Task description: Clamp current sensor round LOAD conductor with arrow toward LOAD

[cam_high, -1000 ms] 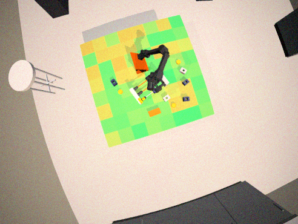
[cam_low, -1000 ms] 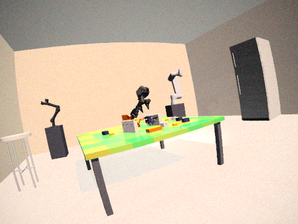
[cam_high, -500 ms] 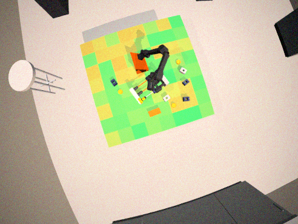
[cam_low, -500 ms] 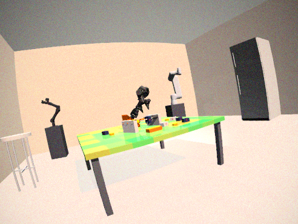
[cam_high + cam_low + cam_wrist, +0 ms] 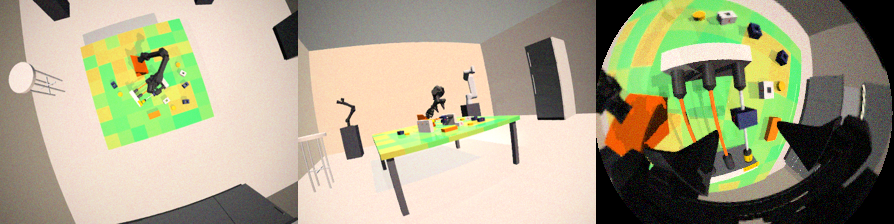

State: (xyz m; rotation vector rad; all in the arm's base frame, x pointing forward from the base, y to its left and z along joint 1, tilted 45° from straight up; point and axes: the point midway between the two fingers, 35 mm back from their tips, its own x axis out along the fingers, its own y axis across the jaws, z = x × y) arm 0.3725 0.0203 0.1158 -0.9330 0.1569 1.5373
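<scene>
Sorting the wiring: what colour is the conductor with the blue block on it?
White, clearest in the wrist view.

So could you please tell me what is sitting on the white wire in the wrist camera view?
A dark blue block sits on the white wire, below the gripper's open, empty jaws. A yellow piece shows at the wire's near end. Whether the block closes round the wire is hidden.
</scene>
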